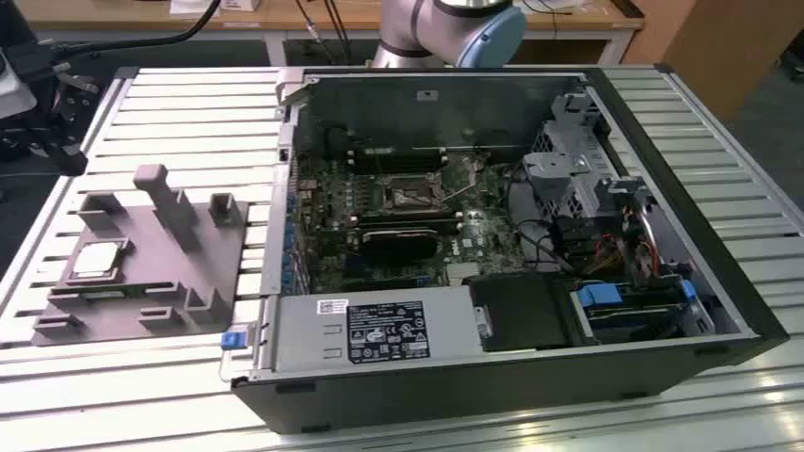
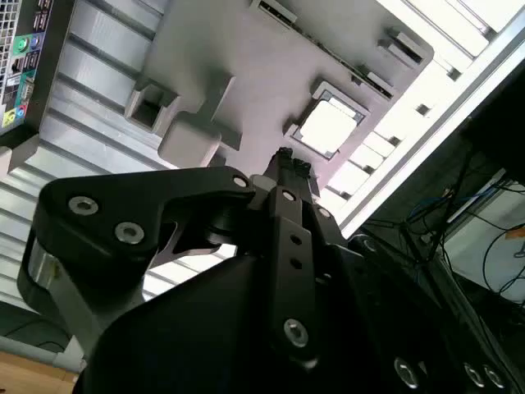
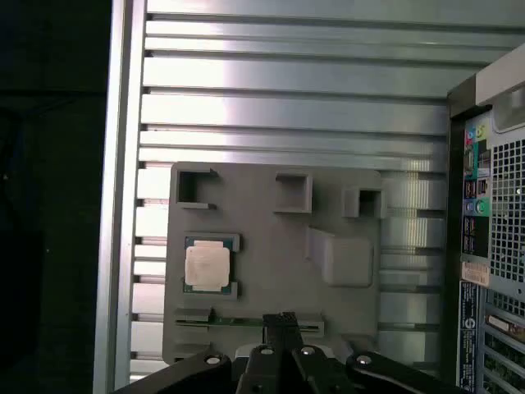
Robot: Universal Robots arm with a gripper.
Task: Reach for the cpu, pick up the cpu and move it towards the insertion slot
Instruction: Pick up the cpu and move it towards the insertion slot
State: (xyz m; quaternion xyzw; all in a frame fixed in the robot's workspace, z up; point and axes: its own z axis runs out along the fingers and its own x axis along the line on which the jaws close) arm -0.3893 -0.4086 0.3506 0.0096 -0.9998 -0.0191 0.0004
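I hold my gripper [image 2: 285,162], pressed together and empty, above the grey fixture [image 3: 271,271], whose pocket holds the cpu [image 3: 206,265], so nothing is picked up yet.

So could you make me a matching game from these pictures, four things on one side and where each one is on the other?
Things:
1. cpu
2. insertion slot
3. pincer
4. computer case

Places:
A. on the green circuit board inside the case
B. seated in a pocket of the grey fixture
C. up in the air, holding nothing
D. lying open on the slatted table

Pairs: 1-B, 2-A, 3-C, 4-D.
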